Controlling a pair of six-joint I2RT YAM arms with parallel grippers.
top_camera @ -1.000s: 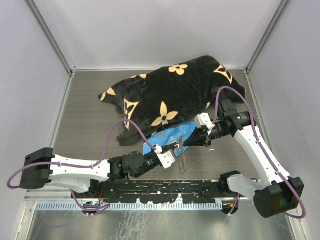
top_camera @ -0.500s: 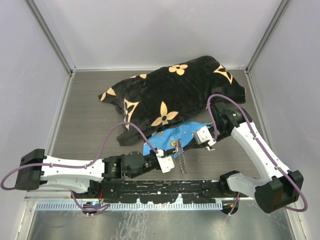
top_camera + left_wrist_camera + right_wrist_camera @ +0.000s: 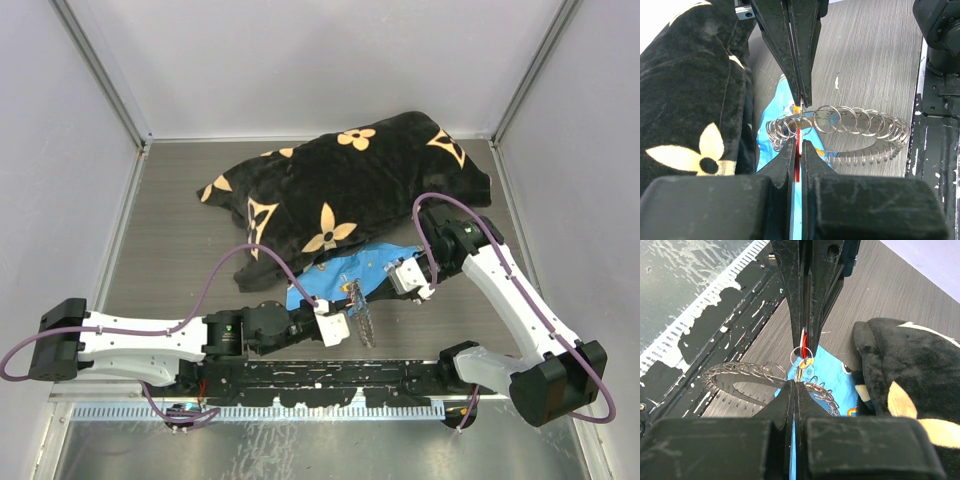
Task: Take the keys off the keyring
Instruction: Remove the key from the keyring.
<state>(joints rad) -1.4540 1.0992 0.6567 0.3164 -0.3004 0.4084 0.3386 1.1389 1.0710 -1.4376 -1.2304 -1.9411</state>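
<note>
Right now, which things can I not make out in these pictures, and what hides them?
- Keys: in the right wrist view the left gripper covers all but a red head, so their number is hidden.
- Left wrist view: the left gripper hides the spot where it pinches the keyring.
- Top view: the keys are too small to tell apart.
- Black cloth: top view, it hides anything under it.

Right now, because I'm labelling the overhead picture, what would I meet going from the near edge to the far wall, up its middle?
black mounting rail → keyring → blue cloth → black patterned cloth
</note>
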